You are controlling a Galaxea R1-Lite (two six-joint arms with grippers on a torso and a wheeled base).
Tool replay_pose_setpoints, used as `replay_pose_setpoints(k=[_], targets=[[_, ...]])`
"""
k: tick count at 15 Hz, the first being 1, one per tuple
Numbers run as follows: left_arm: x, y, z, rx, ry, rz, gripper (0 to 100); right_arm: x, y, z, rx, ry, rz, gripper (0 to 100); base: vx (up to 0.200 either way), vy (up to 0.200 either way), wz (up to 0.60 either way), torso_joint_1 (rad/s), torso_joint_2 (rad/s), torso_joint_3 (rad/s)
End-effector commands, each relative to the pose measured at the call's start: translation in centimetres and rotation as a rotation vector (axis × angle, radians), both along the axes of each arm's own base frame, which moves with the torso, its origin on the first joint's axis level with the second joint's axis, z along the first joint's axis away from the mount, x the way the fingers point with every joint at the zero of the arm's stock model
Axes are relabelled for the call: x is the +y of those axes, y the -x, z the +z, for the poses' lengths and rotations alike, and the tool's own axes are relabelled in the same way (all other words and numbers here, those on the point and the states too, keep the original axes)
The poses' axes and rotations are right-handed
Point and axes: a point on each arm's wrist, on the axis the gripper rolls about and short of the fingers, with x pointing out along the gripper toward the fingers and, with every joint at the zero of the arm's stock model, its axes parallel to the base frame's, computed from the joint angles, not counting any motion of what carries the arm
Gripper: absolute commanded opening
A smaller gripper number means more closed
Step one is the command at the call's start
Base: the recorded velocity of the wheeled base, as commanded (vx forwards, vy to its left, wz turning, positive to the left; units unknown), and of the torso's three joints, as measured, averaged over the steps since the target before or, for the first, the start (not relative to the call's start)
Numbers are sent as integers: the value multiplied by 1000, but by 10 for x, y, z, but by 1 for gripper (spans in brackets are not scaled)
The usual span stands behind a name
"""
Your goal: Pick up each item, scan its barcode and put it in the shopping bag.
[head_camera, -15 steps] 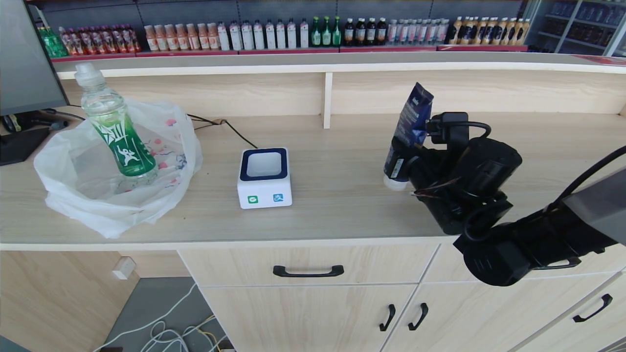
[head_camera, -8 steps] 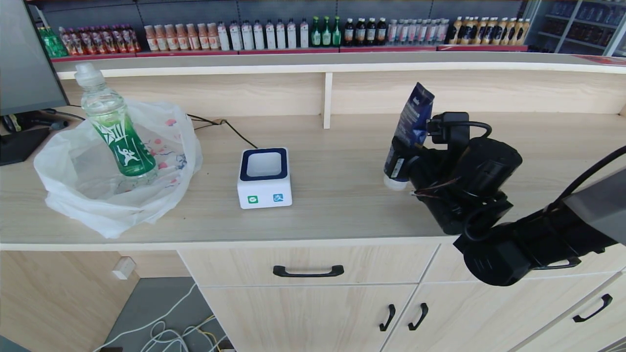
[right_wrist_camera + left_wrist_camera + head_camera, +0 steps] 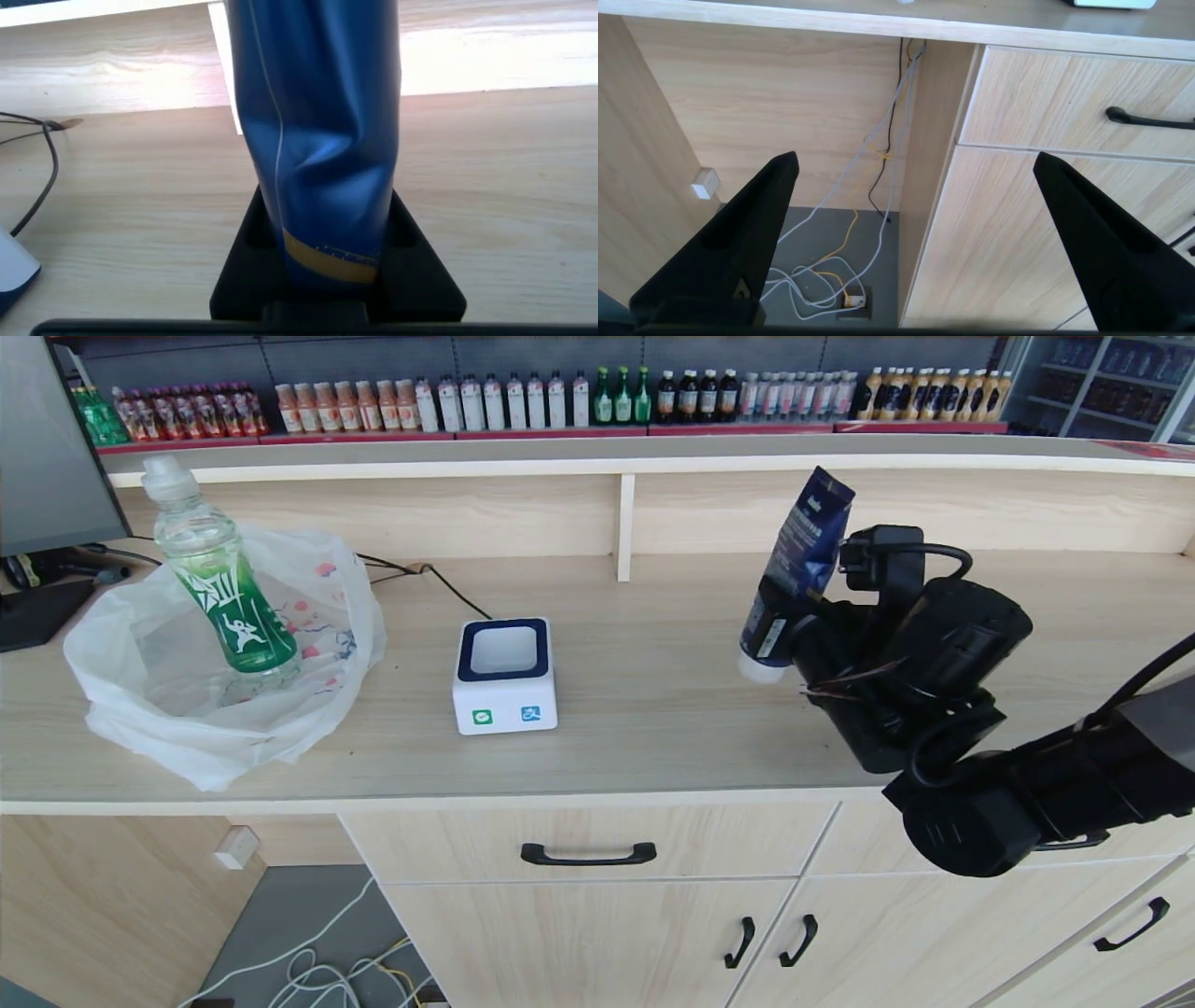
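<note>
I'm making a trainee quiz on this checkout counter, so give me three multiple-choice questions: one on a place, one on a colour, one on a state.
1. Where is the clear plastic bottle with the green label?
A) standing in the white plastic shopping bag
B) in an open drawer
C) on the floor

2. What colour rims the top of the white box-shaped scanner?
A) red
B) dark blue
C) yellow

3. What state is the right gripper in?
A) open and empty
B) shut on the dark blue squeeze tube
C) shut on a can

Answers:
1 A, the bag's folds ring the bottle's base.
2 B, a dark blue frame borders its top window.
3 B, it clamps the tube's lower part, cap end down.
</note>
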Motion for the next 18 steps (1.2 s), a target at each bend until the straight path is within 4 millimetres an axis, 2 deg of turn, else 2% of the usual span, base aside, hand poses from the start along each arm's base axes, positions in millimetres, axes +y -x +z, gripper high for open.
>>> replay_pose_setpoints(k=[1, 8, 9, 15, 18], targets=[[0, 0, 0, 0, 0, 0, 100, -3, 7, 13, -33, -18, 2, 0, 0, 0, 0, 0, 0, 0], [0, 0, 0, 0, 0, -2, 100, -15, 32, 49, -86, -55, 53, 0, 0, 0, 0, 0, 0, 0], [0, 0, 0, 0, 0, 0, 100, -20, 42, 52, -92, -54, 78, 0, 0, 0, 0, 0, 0, 0], [0, 0, 0, 0, 0, 0, 100, -43, 97, 42, -48, -28, 248, 0, 0, 0, 0, 0, 0, 0], [0, 0, 0, 0, 0, 0, 100, -60, 138, 29, -24, 12, 433, 0, 0, 0, 0, 0, 0, 0]])
